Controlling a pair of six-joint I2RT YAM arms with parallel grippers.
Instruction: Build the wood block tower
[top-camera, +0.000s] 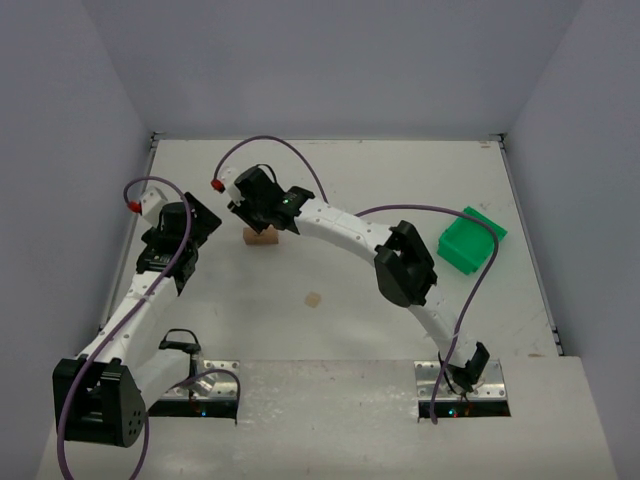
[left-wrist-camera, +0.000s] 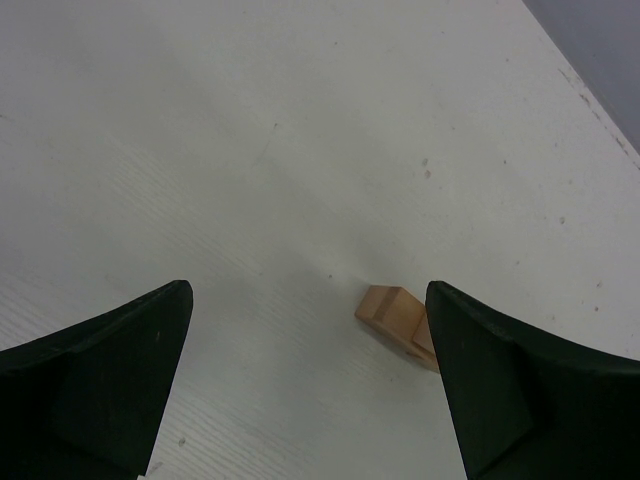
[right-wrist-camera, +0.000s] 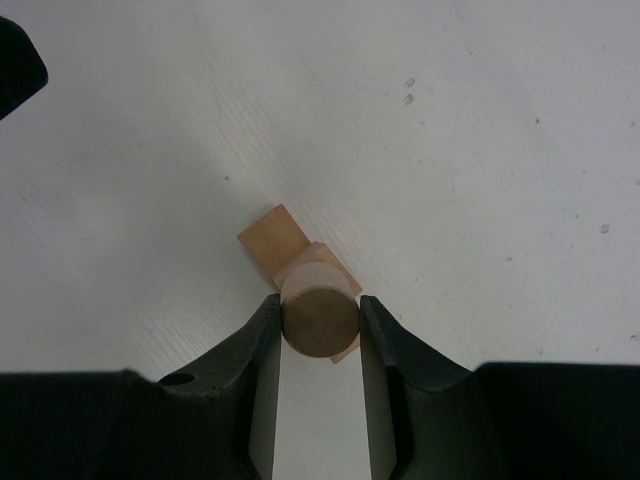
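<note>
Setting the round wooden piece (right-wrist-camera: 320, 325) down squarely looks to be the step in hand. The right hand (right-wrist-camera: 319, 302) has its fingers closed part way on the piece's sides and holds it upright, directly over the flat blocks (right-wrist-camera: 270, 240) that lie on the tabletop (right-wrist-camera: 480, 150), left of the middle in the top view. To do it well, the piece should come down centred on the upper block, which lies turned against the lower one. The fingers should part only once the piece rests flat, then rise straight up so that nothing is dragged. The left hand (left-wrist-camera: 308, 290) stands wide open with nothing in it, hovering near the flat blocks. The green bin (top-camera: 460, 252) sits well apart on the right; whether anything lies in it cannot be told.
</note>
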